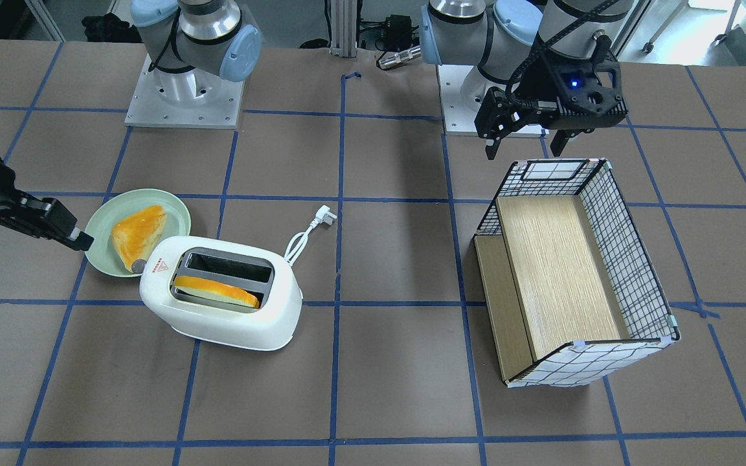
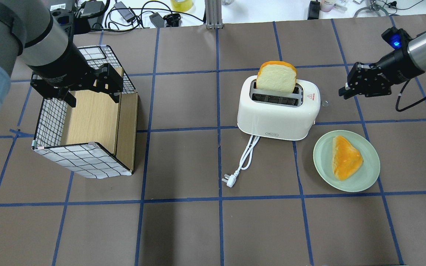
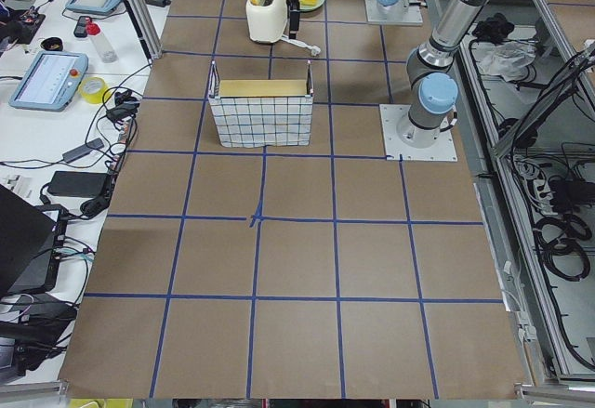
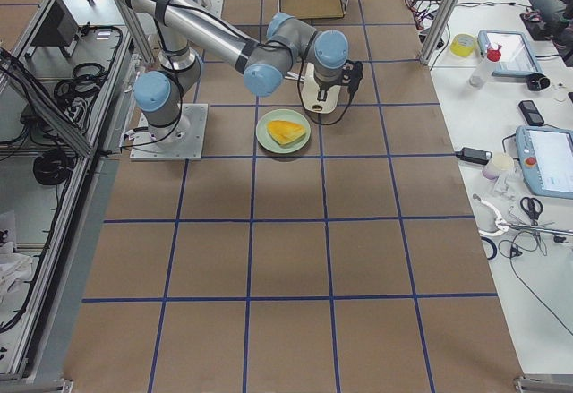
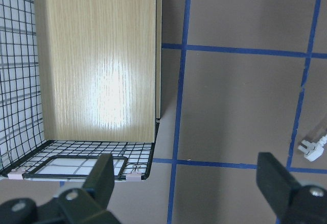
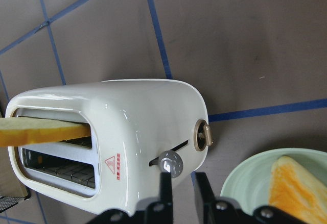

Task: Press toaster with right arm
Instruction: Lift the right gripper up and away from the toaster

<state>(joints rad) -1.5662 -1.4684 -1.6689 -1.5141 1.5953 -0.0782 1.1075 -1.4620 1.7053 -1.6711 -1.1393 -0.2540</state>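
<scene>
Room at the toaster's lever end
Open bench (image 2: 333, 79) lies between the right hand (image 2: 342, 92) and the toaster (image 2: 276, 114). The green plate (image 2: 324, 162) with a bread wedge (image 2: 346, 158) crowds the robot's side, and a bread slice (image 2: 276, 77) stands up from the far slot.

Brown surface (image 2: 183, 229) w/ blue tape grid (image 2: 183, 200). On it: white toaster (image 2: 277, 111) w/ cord (image 2: 248, 155) trailing to plug (image 2: 230, 181); green plate (image 2: 368, 173) just beside toaster; mesh box (image 2: 80, 160), wood-lined, well apart on robot's left. Arm base plates (image 1: 184, 107) at robot's edge.
</scene>
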